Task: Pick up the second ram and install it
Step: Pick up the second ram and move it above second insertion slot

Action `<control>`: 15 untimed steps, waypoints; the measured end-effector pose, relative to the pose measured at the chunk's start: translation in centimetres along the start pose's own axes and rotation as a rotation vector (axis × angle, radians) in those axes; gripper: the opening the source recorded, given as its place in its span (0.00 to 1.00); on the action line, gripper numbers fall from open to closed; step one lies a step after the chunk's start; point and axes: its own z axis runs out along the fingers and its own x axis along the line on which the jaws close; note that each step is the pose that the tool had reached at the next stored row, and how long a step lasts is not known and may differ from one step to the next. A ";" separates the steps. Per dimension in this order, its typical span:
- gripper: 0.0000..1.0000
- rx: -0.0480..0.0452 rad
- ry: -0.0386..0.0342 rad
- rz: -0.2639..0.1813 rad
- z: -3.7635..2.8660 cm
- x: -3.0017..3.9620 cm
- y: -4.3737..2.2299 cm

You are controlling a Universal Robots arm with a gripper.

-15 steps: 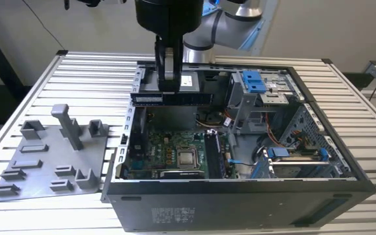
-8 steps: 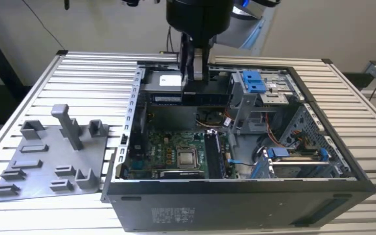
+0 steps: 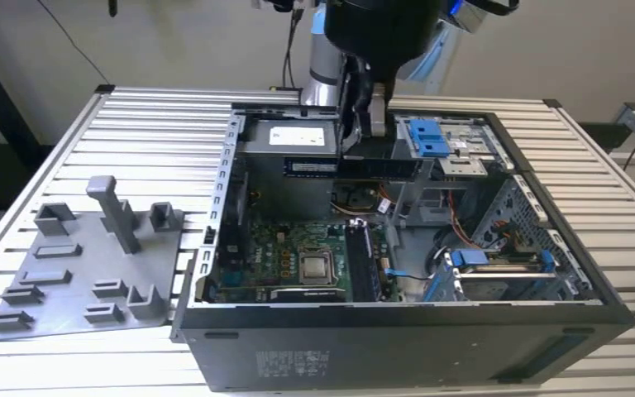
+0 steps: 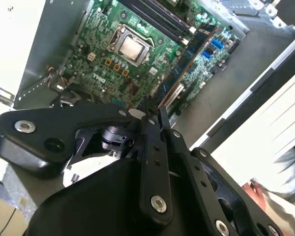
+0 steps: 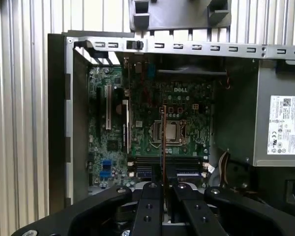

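Exterior view shows my gripper (image 3: 365, 149) clamped on the second ram (image 3: 397, 169), above the open computer case (image 3: 406, 347). I reckon it hangs edge-down and high to clear the walls over the motherboard (image 5: 187, 105).

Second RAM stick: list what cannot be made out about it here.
- Chips on the second RAM: nearly edge-on in both wrist views.
- Its gripped part: covered by the end effector in the exterior view.
- Memory slots: cut off by the second wrist view's edge.
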 end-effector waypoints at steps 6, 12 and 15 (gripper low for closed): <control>0.14 -0.0001 0.0000 0.000 -0.06 0.00 -1.80; 0.14 -0.0001 0.0001 0.000 -0.12 0.00 -3.34; 0.14 -0.0001 0.0001 0.000 -0.15 0.00 -4.16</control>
